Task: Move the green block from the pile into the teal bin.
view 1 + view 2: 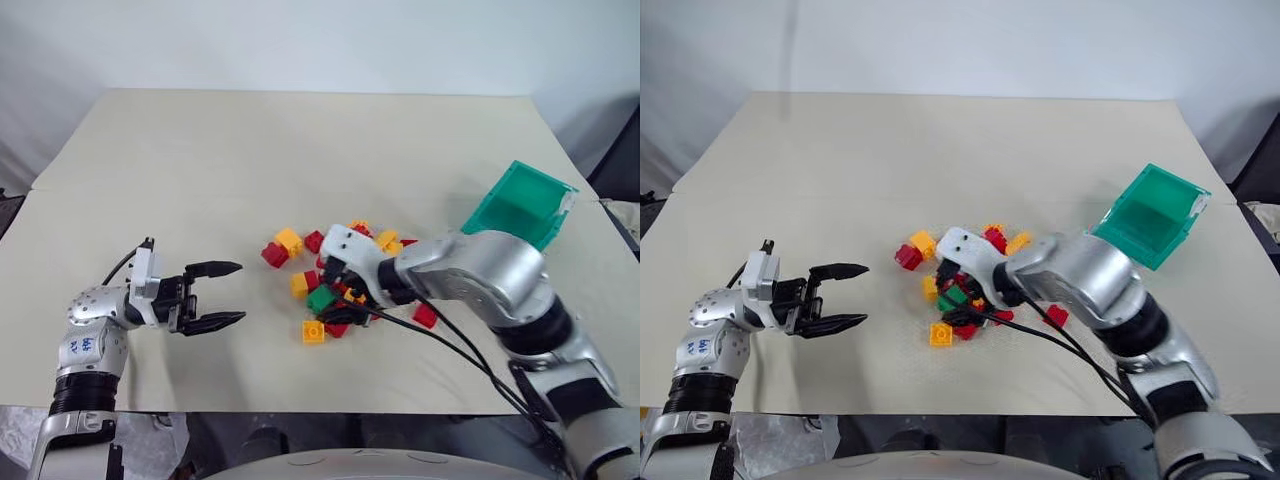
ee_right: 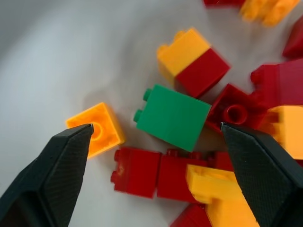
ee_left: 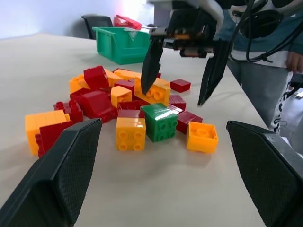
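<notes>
The right end effector (image 3: 182,78) is hanging wide open over the green block (image 2: 173,117), apparently without contact, while the left end effector (image 1: 222,294) is standing open and empty.

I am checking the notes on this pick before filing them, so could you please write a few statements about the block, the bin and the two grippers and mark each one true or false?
1. The right gripper is open above the pile. True.
2. The green block is already held by the right gripper. False: it lies on the table among the bricks, between the open fingers but not touched.
3. The teal bin stands to the right of the pile. True.
4. The left gripper is shut on a red brick. False: it is open and holds nothing, off to the left of the pile.
5. The green block is in the bin. False: it is at the pile.
</notes>
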Controlling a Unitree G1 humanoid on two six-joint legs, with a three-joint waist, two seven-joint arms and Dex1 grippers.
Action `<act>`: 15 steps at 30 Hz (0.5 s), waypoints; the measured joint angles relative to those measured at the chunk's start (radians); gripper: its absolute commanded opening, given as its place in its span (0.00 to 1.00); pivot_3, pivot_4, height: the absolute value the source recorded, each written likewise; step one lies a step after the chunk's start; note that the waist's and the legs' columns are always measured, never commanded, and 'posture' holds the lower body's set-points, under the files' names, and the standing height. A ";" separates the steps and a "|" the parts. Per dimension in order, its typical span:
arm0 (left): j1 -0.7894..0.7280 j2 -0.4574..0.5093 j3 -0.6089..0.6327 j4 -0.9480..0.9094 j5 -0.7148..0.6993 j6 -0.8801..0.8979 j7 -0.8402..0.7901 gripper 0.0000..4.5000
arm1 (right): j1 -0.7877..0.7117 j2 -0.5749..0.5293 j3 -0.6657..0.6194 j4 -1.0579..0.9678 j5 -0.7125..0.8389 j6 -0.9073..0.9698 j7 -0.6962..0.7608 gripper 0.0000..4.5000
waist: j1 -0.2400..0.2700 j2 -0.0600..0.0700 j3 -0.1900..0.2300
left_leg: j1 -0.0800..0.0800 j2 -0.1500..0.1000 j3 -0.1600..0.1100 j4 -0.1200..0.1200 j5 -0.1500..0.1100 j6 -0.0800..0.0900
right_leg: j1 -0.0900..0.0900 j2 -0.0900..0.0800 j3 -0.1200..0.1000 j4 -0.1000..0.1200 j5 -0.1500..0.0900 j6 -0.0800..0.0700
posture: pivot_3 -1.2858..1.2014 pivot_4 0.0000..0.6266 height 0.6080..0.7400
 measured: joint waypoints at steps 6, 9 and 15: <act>0.049 -0.003 0.008 -0.062 -0.002 0.000 0.014 1.00 | -0.010 0.045 0.035 0.061 -0.010 0.033 -0.076 1.00 | 0.001 0.000 0.000 | 0.000 -0.001 0.001 0.000 -0.001 0.001 | 0.000 -0.003 -0.002 -0.001 0.000 0.000 | 0.52 0.24 1.00; 0.071 -0.008 0.013 -0.075 -0.008 0.000 0.028 1.00 | -0.017 0.119 0.025 0.125 -0.018 0.034 -0.126 1.00 | -0.006 0.000 0.000 | 0.001 -0.001 0.001 0.000 -0.001 0.001 | 0.000 -0.003 -0.003 0.000 0.000 0.000 | 0.52 0.24 1.00; 0.078 -0.023 0.014 -0.103 -0.009 0.000 0.049 1.00 | -0.030 0.230 -0.006 0.221 -0.029 0.034 -0.176 0.72 | -0.025 0.000 -0.001 | 0.002 0.000 0.001 0.000 0.000 0.001 | 0.001 -0.003 -0.003 0.002 0.000 0.000 | 0.52 0.24 1.00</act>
